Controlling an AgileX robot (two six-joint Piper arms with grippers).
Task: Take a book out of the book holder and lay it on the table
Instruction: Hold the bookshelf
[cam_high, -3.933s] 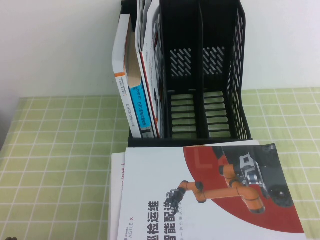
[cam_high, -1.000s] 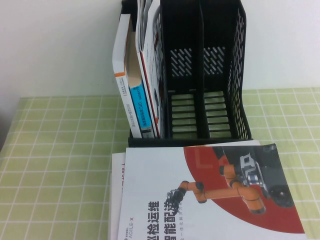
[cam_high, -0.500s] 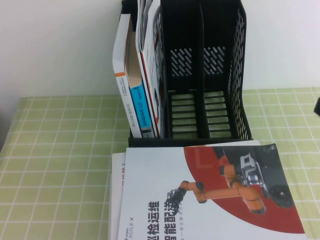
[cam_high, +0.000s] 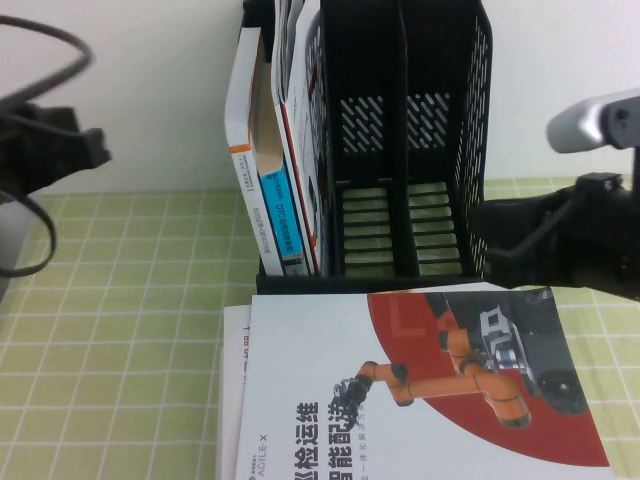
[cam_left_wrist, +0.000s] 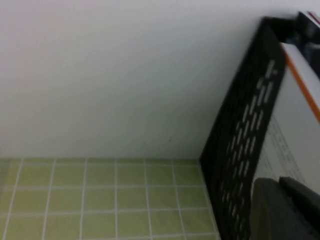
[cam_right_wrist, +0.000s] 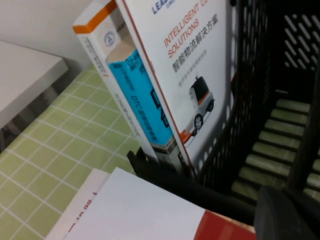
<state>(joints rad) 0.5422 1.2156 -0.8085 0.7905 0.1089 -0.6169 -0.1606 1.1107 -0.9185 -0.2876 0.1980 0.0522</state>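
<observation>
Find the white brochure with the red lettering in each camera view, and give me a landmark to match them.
High view: the brochure stands edge-on in the black rack's leftmost slot, right of the thick white book.
Left wrist view: not visible; only the rack's outer side and that book.
Right wrist view: cover faces the camera, beside the blue spine.
Shared landmark: the rack.

High view overlooks book holder (cam_high: 400, 150); wrists view it close.

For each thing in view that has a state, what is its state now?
Book: upright in the holder's left slot.
Holder: standing, two right slots empty.
Booklet: lying flat on the table.
Left gripper: raised at far left.
Right gripper: shut, beside the holder's right wall, holding nothing.
</observation>
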